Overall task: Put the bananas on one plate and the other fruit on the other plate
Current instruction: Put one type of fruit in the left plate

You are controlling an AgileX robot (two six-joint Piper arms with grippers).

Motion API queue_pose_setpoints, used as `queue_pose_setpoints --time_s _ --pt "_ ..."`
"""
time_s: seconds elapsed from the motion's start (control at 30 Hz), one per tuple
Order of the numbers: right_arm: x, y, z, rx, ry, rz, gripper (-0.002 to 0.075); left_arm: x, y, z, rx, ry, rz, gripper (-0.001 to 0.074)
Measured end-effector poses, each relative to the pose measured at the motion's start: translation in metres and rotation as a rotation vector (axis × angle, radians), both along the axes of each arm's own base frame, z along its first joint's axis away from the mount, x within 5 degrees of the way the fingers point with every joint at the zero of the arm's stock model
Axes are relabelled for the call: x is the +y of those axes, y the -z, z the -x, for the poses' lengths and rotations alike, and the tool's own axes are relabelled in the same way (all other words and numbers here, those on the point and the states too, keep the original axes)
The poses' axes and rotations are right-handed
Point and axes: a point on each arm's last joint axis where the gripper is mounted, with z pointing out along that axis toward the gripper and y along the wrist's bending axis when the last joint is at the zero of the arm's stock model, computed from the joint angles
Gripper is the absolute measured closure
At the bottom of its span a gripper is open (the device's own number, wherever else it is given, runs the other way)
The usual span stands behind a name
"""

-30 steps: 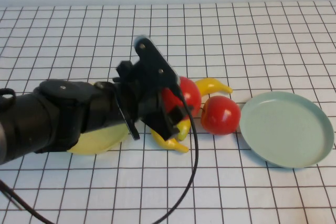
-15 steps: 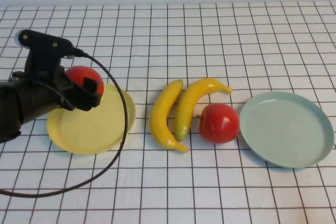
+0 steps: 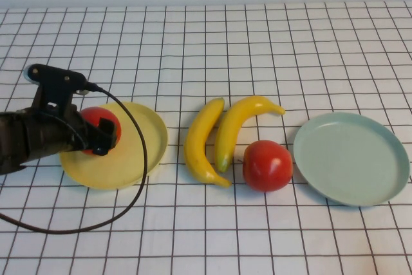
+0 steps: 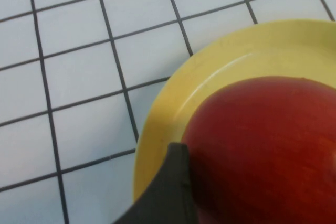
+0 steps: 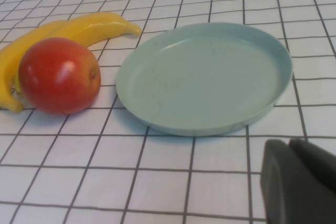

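Over the yellow plate [image 3: 138,143] at the table's left, the left gripper [image 3: 96,134] has its fingers open around one red apple [image 3: 98,122], now on the plate's surface, which suits it since this plate looks meant for the apples. The left wrist view shows a dark finger [image 4: 168,192] right beside the apple's skin with the plate's rim beneath. A second apple [image 3: 267,165] lies on the table between the two bananas [image 3: 215,136] and the blue-green plate [image 3: 351,158], just beside both; that plate is bare, likely reserved for the bananas. The right gripper [image 5: 299,179] sits near the blue-green plate, out of the high view, holding nothing visible; it is closed.
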Motion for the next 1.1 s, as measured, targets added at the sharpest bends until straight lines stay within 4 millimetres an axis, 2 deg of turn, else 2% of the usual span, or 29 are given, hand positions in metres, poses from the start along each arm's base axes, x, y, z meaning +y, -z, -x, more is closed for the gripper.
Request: queue_pose_setpoints --time_s 0.17,0.5,0.73,1.1 --pt "0.000 0.000 0.000 0.000 0.000 0.000 0.0743 0.000 -0.005 0.002 -0.021 0.016 -0.017 0.0066" --pt "0.000 0.000 0.000 0.000 0.000 0.000 0.0743 0.003 -0.059 0.019 -0.188 0.022 0.007 0.0066" --pt "0.000 0.000 0.000 0.000 0.000 0.000 0.0743 0.002 -0.060 0.020 -0.191 0.036 0.019 0.0066" --pt "0.000 0.000 0.000 0.000 0.000 0.000 0.0743 -0.001 -0.049 0.015 -0.155 0.058 0.030 0.0066"
